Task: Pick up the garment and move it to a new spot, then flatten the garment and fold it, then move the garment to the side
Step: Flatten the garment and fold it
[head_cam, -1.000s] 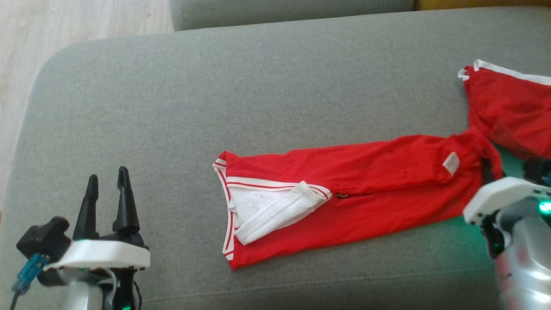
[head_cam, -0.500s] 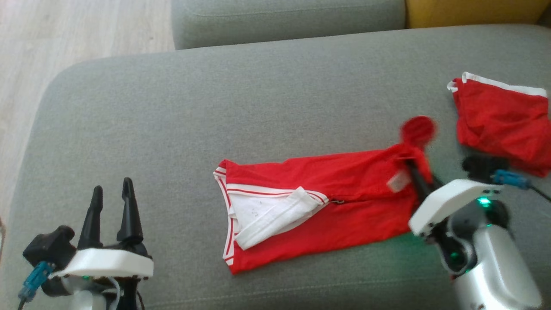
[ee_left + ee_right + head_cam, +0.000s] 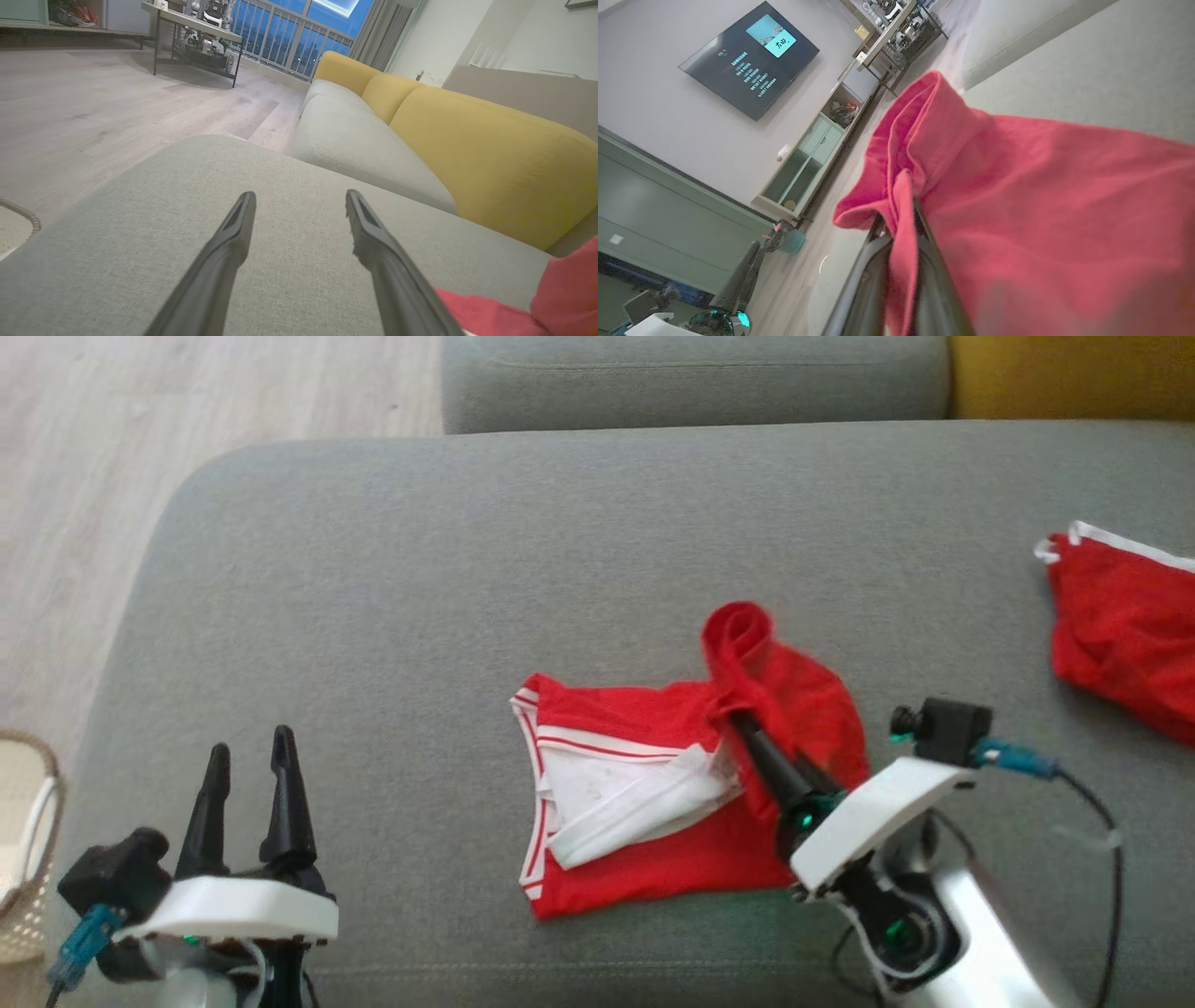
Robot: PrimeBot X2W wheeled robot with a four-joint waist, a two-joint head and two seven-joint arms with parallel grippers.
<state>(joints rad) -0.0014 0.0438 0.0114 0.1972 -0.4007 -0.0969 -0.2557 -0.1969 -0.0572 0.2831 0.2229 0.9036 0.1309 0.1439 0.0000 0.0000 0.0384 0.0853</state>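
Head view: red knit garment with white, red-striped trim [image 3: 644, 868] lies near the front edge of the grey fabric sofa seat cushion [image 3: 420, 569], right of its middle. Its long axis runs along that front edge, trimmed opening at its left end. Right gripper [image 3: 747, 733] reaches in from the front right, fingers closed on the garment's right end, which stands lifted in a loose red loop above the flat part. Left gripper [image 3: 250, 761] near the front left corner, fingers spread wide with nothing between them, well apart from the trim. A second red cloth with white edging [image 3: 1120, 625] sits by the cushion's right edge; pale woven basket [image 3: 23, 859] on the floor off the left edge. Left wrist view: both dark fingers wide over bare grey cushion, a bit of the garment at lower right, yellow back cushion [image 3: 490, 154] beyond. Right wrist view: fingers pinched narrow on a fold of red fabric that drapes over them and hides the tips; dark wall screen [image 3: 747, 60] behind. Judgement: fold under way. The flat half lies to the left of the held end, so the carry goes along the long axis toward the trim. The right arm is nearer and holds; the bunched loop may land crumpled
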